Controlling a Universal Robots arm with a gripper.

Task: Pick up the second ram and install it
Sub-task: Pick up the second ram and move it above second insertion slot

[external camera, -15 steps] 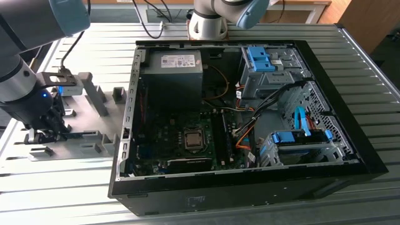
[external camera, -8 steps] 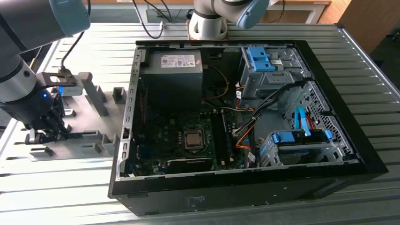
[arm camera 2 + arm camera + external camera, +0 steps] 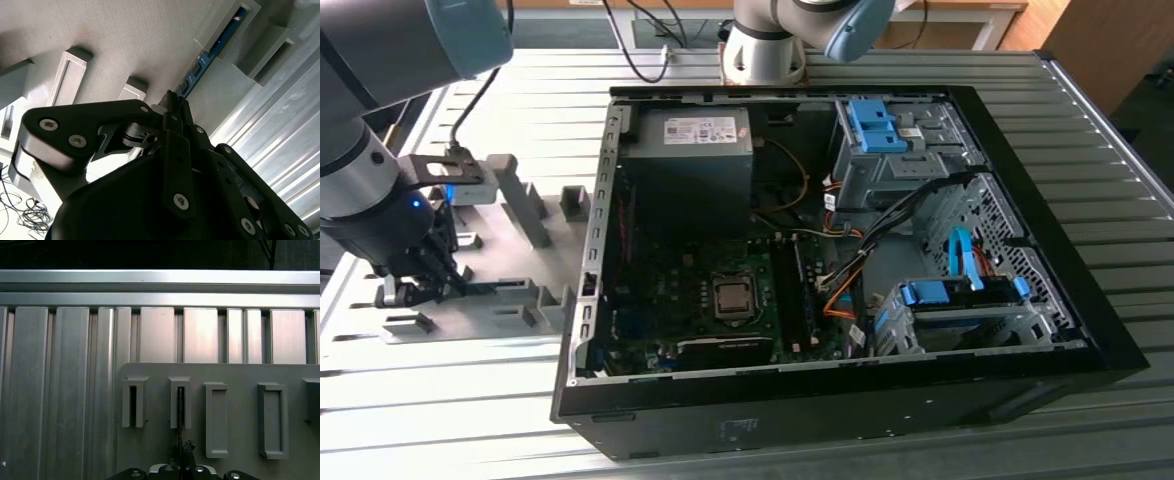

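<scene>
**Your workspace: a ribbed metal table under bright light**

You're working on a table (image 3: 1121, 180) of ribbed silver metal, its slats (image 3: 440, 400) running across the exterior view from left to right. Light glares off them, strongest toward the exterior view's left. Beyond the far edge stands pale wooden furniture (image 3: 961, 18). A brown wooden panel (image 3: 1107, 45) rises at the exterior view's right, with dark floor (image 3: 1150, 125) below it. In the first wrist view the slats end at a smooth rail (image 3: 160, 277), and everything past it is dark. In the second wrist view, loose black cables (image 3: 22, 220) lie on a bright, pale surface off the table's edge.
</scene>
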